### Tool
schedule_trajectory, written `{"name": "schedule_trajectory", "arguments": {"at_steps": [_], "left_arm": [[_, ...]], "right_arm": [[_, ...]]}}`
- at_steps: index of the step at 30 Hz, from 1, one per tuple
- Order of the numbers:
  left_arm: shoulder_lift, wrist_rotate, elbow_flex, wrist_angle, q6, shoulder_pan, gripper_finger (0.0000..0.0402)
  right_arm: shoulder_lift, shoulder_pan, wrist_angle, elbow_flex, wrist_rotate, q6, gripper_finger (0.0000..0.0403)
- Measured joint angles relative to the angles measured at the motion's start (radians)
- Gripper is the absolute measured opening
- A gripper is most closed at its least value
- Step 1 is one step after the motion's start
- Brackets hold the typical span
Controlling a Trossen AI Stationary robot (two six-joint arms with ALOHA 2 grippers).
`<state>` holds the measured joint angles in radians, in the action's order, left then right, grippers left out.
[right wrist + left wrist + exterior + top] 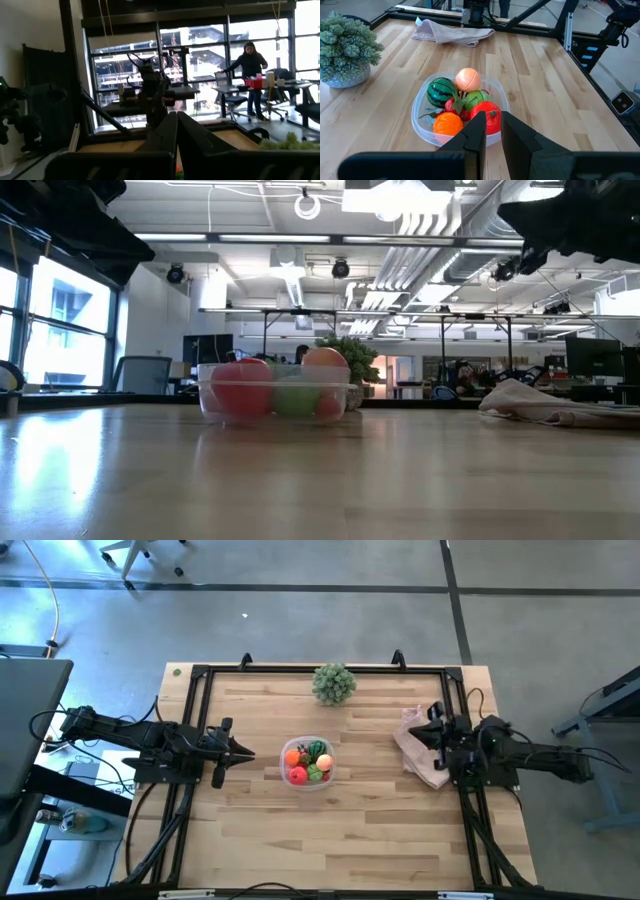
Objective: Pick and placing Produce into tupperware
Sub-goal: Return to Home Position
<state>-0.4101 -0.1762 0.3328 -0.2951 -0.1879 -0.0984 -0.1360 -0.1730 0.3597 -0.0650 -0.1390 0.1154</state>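
The left end effector (pixel 240 752) hovered over the left side of the desk (pixel 340 840), pointing toward the middle, its two fingers (pixel 476 135) parted by only a slim gap and pinching nothing. Just past its tips stood the tupperware (pixel 308 787), near the centre of the desk and apart from the fingers. The Produce (pixel 307 762) lay heaped inside it: in the left wrist view a pink peach (pixel 468 79) sat on the far side, a striped green ball (pixel 441 91) beside it, a plain green ball (pixel 477 97) in the middle, and an orange ball (pixel 448 123) and a red ball (pixel 487 116) nearest the fingers, with small red pieces and leaves tucked among them. None of it lay loose on the wood. The right end effector (pixel 432 740) hung above the right side of the desk, over a pinkish-white cloth (pixel 412 748) crumpled flat on the boards; its fingers were pressed together and empty. A bushy green potted plant stood at the far edge of the desk, well apart from the tupperware. In the right wrist view a person (pixel 250 75) stood at a table in the room beyond.
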Motion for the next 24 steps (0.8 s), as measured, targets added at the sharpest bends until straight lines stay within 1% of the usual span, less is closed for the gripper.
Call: {"name": "schedule_trajectory", "arguments": {"at_steps": [9, 18, 24], "left_arm": [[0.000, 0.000, 0.000, 0.000, 0.000, 0.000, 0.0046], [0.000, 0.000, 0.000, 0.000, 0.000, 0.000, 0.0046], [0.000, 0.000, 0.000, 0.000, 0.000, 0.000, 0.0046]], "right_arm": [[0.000, 0.000, -0.149, 0.000, 0.084, -0.013, 0.0000], [0.000, 0.000, -0.295, 0.000, 0.102, -0.026, 0.0000], [0.000, 0.000, -0.371, 0.000, 0.179, 0.048, 0.0000]]}}
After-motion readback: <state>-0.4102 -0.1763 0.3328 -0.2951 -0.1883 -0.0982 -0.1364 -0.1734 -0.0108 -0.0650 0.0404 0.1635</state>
